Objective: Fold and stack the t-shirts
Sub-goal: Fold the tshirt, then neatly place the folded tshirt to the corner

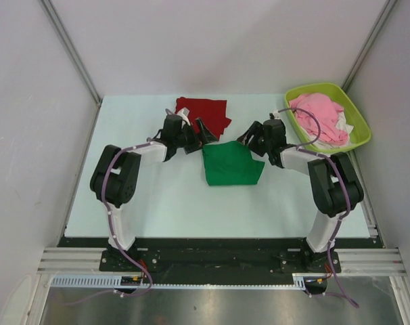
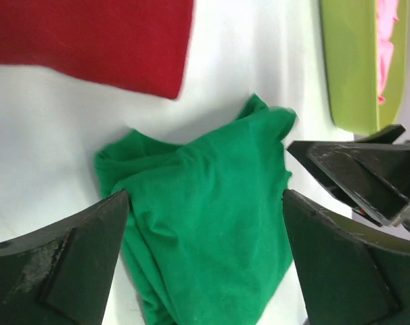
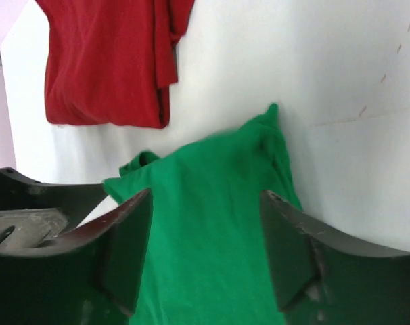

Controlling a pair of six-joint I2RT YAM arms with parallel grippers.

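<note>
The green t-shirt (image 1: 231, 164) lies folded into a rough square in the middle of the table; it also shows in the left wrist view (image 2: 205, 237) and the right wrist view (image 3: 212, 230). The dark red t-shirt (image 1: 205, 114) lies folded just behind it, also in the left wrist view (image 2: 90, 40) and the right wrist view (image 3: 110, 61). My left gripper (image 1: 203, 135) is open and empty over the green shirt's far left corner. My right gripper (image 1: 247, 137) is open and empty over its far right corner.
A lime green basket (image 1: 359, 139) at the back right holds a pink garment (image 1: 320, 116) and a white cloth (image 1: 344, 124). The basket also shows in the left wrist view (image 2: 354, 68). Grey walls close in the table on three sides.
</note>
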